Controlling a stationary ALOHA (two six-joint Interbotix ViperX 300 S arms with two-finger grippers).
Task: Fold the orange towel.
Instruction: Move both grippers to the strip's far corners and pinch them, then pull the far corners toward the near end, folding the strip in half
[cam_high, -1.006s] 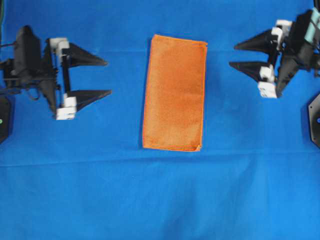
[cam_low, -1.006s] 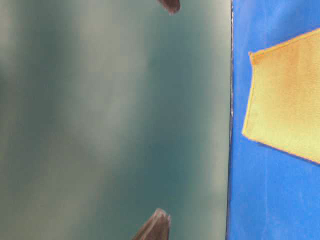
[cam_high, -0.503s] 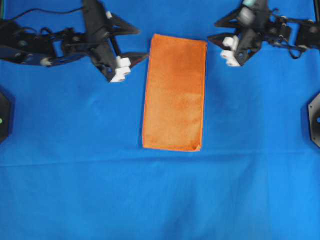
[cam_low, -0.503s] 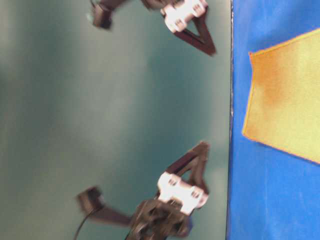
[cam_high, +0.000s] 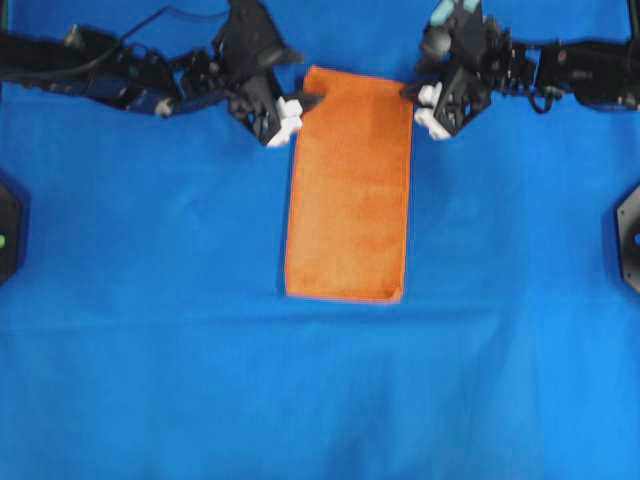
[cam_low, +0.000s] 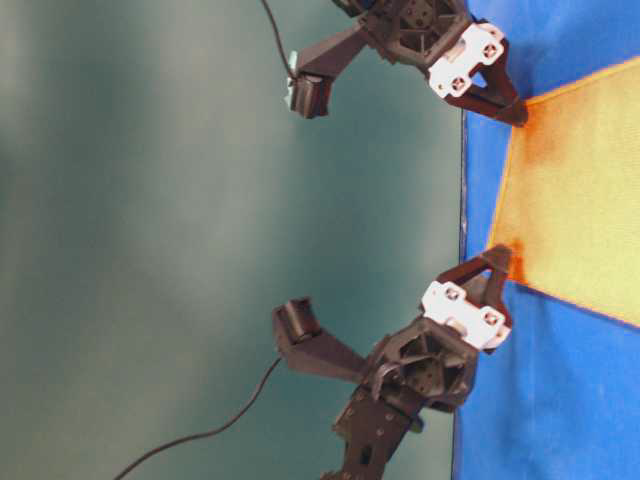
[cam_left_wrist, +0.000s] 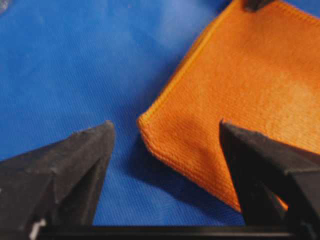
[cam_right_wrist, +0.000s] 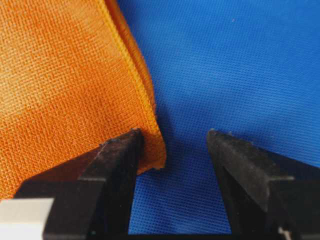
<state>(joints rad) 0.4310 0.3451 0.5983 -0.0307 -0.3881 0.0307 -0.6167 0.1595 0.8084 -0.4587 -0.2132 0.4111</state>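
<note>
Straddling the orange towel (cam_high: 348, 185) corners; left claw (cam_left_wrist: 165, 137) released; right claw (cam_right_wrist: 172, 145) released.

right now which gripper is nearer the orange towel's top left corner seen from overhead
Left. The left gripper straddles that corner of the orange terry towel; the right gripper straddles the top right corner.

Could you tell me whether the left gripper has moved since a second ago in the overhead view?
Yes. The left gripper has swung from well left of the orange towel, which has stayed put, up and rightward to the towel's top-left corner.
</note>
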